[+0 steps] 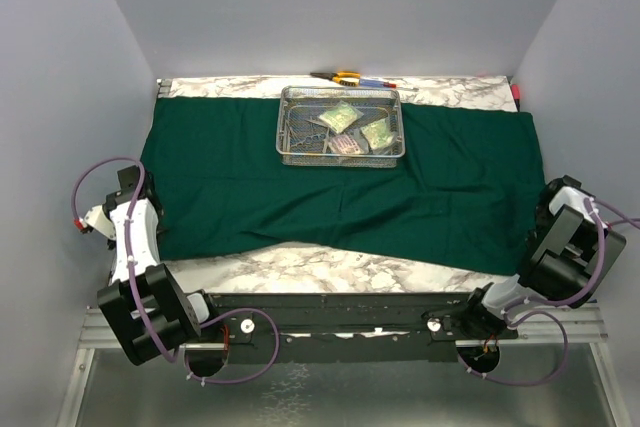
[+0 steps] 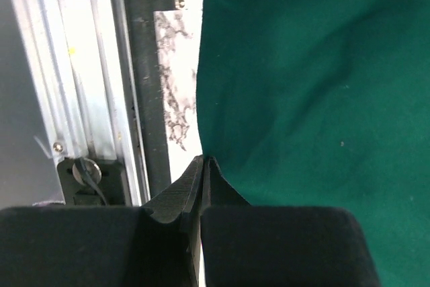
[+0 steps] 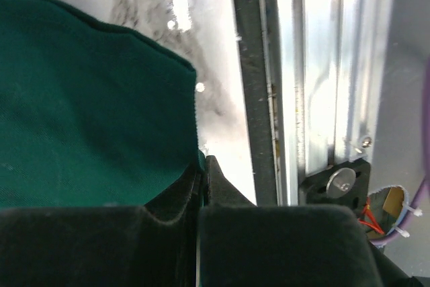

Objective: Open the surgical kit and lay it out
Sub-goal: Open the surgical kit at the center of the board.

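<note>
I hold the green cloth [image 1: 250,187] with both tools: the left gripper [image 2: 203,160] and the right gripper [image 3: 203,159] are closed on its corners, near-left and near-right of the tray [image 1: 341,160], so I can pull it flat. The packets [image 1: 341,117] lie in the tray.

text: none legible | labels: none | brands: none | numbers: none | signs: none

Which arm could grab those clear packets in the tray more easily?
Right, narrowly: the packets lie centre-to-right in the tray. Left gripper and right gripper both pinch the green cloth, so it must release first.
</note>
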